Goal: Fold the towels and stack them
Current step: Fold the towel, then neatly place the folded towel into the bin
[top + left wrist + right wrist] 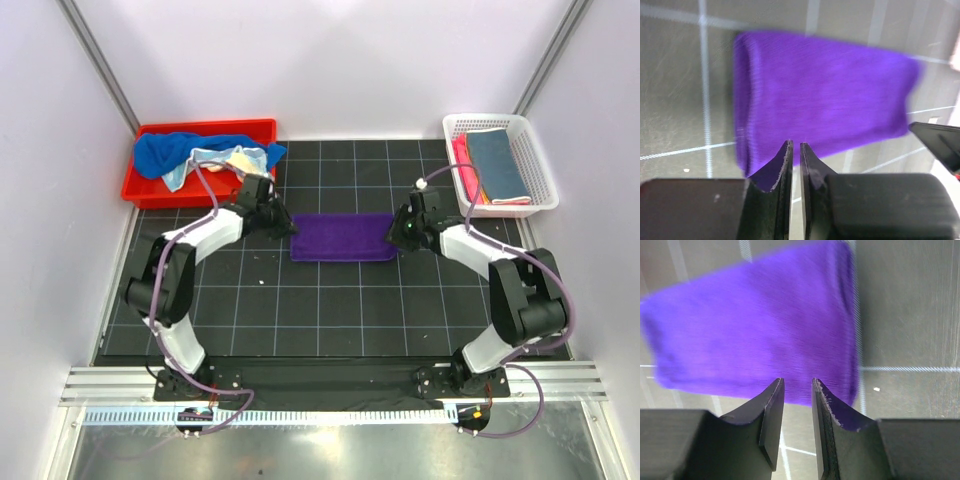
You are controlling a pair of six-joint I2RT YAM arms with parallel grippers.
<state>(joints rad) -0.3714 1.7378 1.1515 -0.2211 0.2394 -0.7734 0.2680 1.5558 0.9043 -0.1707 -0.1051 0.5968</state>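
Note:
A purple towel [343, 237] lies folded into a flat rectangle in the middle of the black grid mat [330, 310]. My left gripper [283, 226] hovers at its left end and my right gripper [397, 232] at its right end. In the left wrist view the towel [825, 95] lies just past the left gripper [795, 144], whose jaws stand a narrow slit apart with nothing between them. In the right wrist view the right gripper [797, 381] is open wider, empty, with the towel [755, 325] beyond its tips. Both wrist views are blurred.
A red bin [150, 192] at the back left holds a bright blue towel [170, 150] and a pale multicolour one [235, 160]. A white mesh basket [540, 165] at the back right holds a folded slate blue towel [497, 162] on a pink one [462, 165].

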